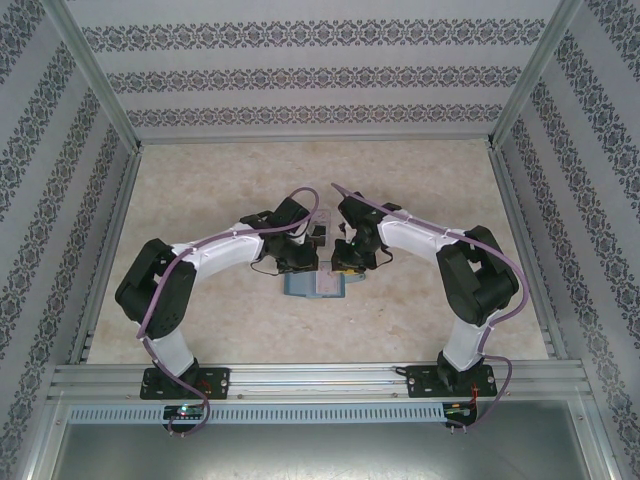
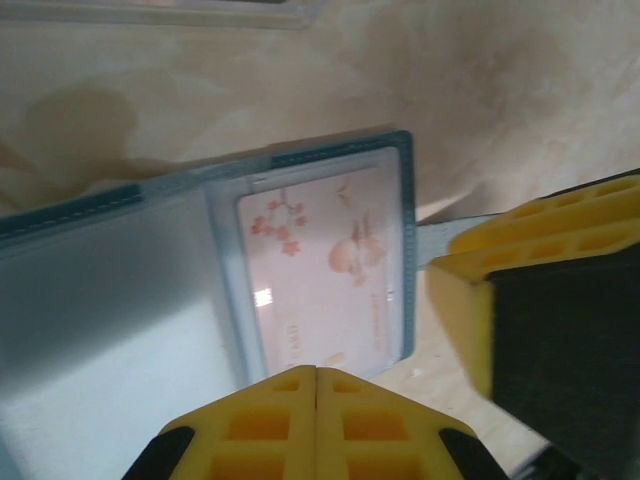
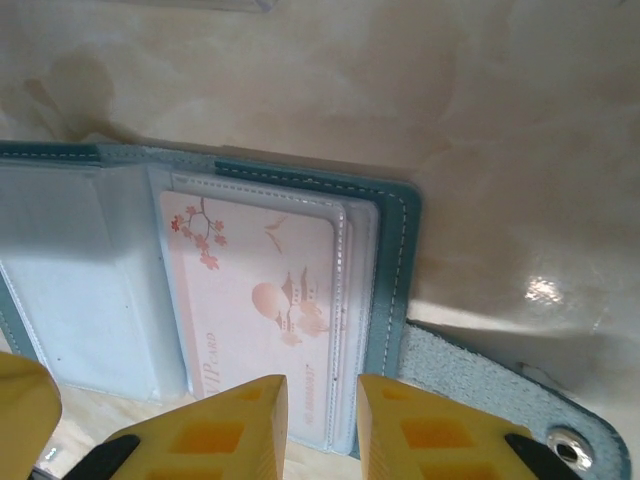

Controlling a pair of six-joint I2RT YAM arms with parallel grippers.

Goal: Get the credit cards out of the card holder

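The card holder [image 3: 398, 250] lies opened flat like a book on the tabletop [image 3: 500, 120], midway between its left and right edges and somewhat closer to the near edge than the far one. Its clear sleeves face up, so the contents can be reached. The top credit card [image 3: 260, 300], pale pink with a blossom print, sits fully inside its sleeve, and the strap tab [image 3: 480, 380] is thrown out flat past the cover. Both arms reach inward to meet over it. The left claw [image 2: 316, 385] is clenched, pads meeting at the sleeve's open edge, probably to nip the card; whether a thin edge lies between them I cannot tell. The right claw [image 3: 322, 390] has its fingers a little apart at the cover by the strap, seemingly steadying the holder, though a real grip cannot be confirmed. Beyond, towards the far edge, a clear tray [image 2: 180, 12] waits, likely for the cards.
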